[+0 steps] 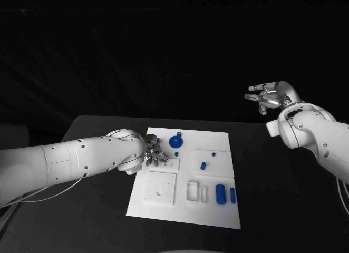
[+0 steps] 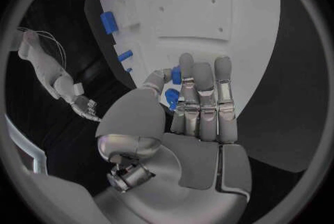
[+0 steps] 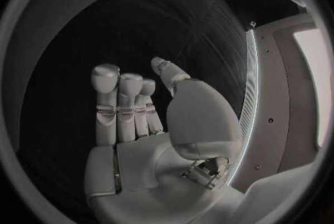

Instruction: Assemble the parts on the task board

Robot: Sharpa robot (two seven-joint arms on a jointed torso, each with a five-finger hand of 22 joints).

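The left robot hand [image 1: 152, 154] hovers over the white task board's [image 1: 220, 216] upper left, fingers nearly closed, likely holding a small blue piece. Blue parts lie near: a round one [image 1: 175, 141] beside it, cylinders [image 1: 220, 193] lower. The right robot hand [image 1: 270, 95] hangs raised beyond the table [image 1: 91, 221], spread, empty.

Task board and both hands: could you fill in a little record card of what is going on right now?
Task board: white plate on the black table
Parts: blue round piece, small blue pieces, blue cylinders at the near edge
Left hand: over the board's left side, near the round piece; likely holding a small blue piece
Right hand: raised off to the right, fingers apart, empty
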